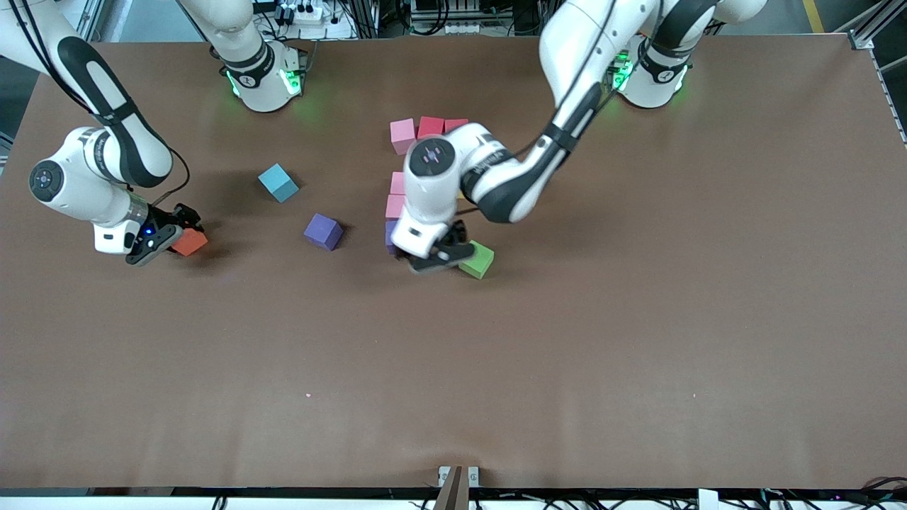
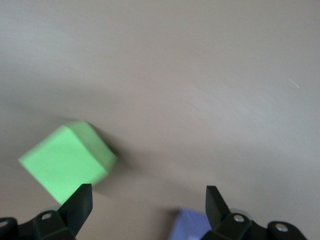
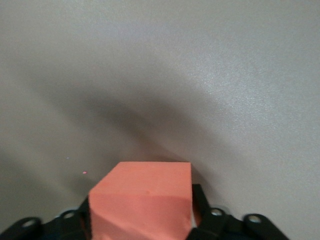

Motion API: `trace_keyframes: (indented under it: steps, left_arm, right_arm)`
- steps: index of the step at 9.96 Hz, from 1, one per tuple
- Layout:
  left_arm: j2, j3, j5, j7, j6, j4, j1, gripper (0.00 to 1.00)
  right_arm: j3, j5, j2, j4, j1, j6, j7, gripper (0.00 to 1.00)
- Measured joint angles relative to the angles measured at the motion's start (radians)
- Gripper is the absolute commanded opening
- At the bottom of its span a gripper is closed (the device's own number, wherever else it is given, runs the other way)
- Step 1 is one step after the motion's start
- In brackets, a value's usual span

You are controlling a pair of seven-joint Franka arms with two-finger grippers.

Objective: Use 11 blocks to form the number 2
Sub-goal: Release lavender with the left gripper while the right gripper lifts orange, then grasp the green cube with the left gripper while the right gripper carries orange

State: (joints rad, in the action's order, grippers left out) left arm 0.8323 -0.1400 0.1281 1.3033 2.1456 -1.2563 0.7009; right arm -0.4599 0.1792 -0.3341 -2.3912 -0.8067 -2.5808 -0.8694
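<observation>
My left gripper (image 1: 441, 256) is open and empty, low over the table. A green block (image 1: 477, 260) lies just beside it and shows tilted in the left wrist view (image 2: 67, 160), outside one finger (image 2: 80, 202). A purple block (image 2: 192, 227) lies by the other finger. The partial number 2 (image 1: 397, 195) is a row of pink (image 1: 402, 134) and red (image 1: 430, 127) blocks and a column of pink blocks ending in purple; my left arm hides much of it. My right gripper (image 1: 161, 237) is closing on an orange block (image 1: 190, 242), which also shows in the right wrist view (image 3: 142, 202).
A loose light blue block (image 1: 278, 182) and a loose purple block (image 1: 323, 231) lie between the two grippers. The brown table (image 1: 567, 340) stretches bare toward the front camera and toward the left arm's end.
</observation>
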Motion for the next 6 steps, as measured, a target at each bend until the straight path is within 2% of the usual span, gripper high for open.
trace_keyframes:
  steps: [3,4,6]
  left_arm:
    - [-0.005,-0.011,-0.006,0.213,-0.009,-0.056,-0.102,1.0]
    - [-0.011,-0.013,-0.006,0.308,-0.009,-0.062,-0.112,1.0]
    - [-0.024,-0.017,-0.006,0.464,-0.008,-0.089,-0.112,1.0]
  right_arm:
    - [-0.003,0.003,0.002,0.016,-0.001,0.0,-0.006,0.28]
    - [-0.007,0.004,0.006,0.034,-0.001,0.016,-0.006,0.28]
    - [-0.026,0.004,0.032,0.106,0.001,0.169,-0.006,0.24]
